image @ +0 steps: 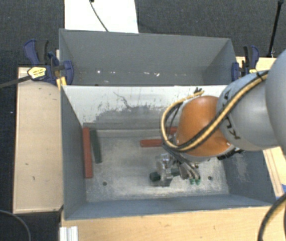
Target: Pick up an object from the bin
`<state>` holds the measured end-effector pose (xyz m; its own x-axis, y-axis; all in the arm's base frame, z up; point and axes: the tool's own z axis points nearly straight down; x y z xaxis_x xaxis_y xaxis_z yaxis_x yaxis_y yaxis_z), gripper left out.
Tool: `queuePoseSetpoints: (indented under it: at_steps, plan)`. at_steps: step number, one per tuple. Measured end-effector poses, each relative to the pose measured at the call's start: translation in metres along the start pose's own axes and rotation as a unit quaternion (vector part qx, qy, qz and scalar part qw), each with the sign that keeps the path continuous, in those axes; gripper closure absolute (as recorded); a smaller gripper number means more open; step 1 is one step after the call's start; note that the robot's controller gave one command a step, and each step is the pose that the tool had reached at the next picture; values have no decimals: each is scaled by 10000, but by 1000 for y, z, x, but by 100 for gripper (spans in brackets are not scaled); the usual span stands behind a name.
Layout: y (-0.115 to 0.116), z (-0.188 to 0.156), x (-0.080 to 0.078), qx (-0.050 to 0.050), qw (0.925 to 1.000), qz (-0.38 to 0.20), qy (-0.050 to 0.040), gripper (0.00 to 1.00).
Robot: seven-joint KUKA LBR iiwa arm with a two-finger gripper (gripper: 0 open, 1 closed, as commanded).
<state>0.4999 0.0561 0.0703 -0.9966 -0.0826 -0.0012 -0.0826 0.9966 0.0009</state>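
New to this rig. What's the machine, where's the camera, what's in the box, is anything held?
One camera looks down on a grey metal bin from above. The grey robot arm enters from the right; the orange dome is its wrist cover. Its gripper sits low near the front, right of centre. By the left wall lie a reddish-brown bar and a dark green bar; a red bar lies mid-floor, a small dark piece beside the gripper. Whether anything is held, I cannot tell.
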Motion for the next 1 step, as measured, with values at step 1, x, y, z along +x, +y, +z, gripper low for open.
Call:
queuePoseSetpoints:
  at_steps: [1]
  plan:
    - [-19,-148,-26,0,9974,717,-54,100]
